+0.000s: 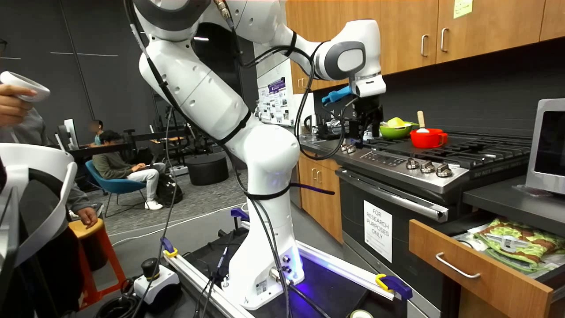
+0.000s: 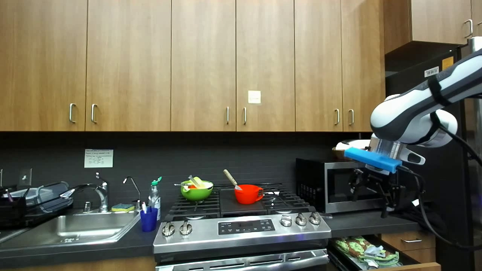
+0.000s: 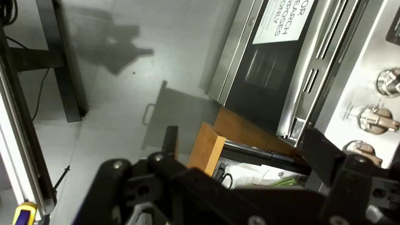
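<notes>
My gripper stands open in the wrist view, its black fingers wide apart with nothing between them. Beyond them, further down, is a pulled-out wooden drawer. White papers, something green and black scissor-like handles lie inside it. A green and brown patterned cloth fills part of the drawer in both exterior views. In an exterior view the gripper hangs in the air in front of the microwave. On the stove are a green bowl with yellow things and a red pot with a wooden-handled utensil.
The stove with its knobs and oven handle borders the drawer. A sink, blue cup and bottle are further along the counter. Wooden cabinets hang above. A person's hand holds a white controller.
</notes>
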Robot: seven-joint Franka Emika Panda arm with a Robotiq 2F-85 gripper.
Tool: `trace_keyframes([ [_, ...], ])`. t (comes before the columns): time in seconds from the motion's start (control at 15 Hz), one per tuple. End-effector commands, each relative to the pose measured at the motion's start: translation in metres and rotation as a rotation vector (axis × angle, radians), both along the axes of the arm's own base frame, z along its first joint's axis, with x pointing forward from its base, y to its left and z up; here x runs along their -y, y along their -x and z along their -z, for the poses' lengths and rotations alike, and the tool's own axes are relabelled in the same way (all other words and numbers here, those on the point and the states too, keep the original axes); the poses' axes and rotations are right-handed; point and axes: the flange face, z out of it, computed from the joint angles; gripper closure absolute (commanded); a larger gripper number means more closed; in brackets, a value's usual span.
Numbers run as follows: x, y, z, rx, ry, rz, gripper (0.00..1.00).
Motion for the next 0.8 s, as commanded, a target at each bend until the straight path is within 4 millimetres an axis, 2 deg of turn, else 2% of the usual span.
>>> trace_keyframes([
  [0.0, 0.014, 0.006, -0.008, 0.016, -0.042, 0.048, 0.0],
  [0.07, -0.001, 0.01, -0.016, 0.065, -0.056, -0.016, 0.0],
  [0.13, 0.011, 0.005, -0.003, 0.018, -0.026, 0.025, 0.0],
  [0.73, 0.01, 0.005, -0.002, 0.018, -0.028, 0.019, 0.0],
])
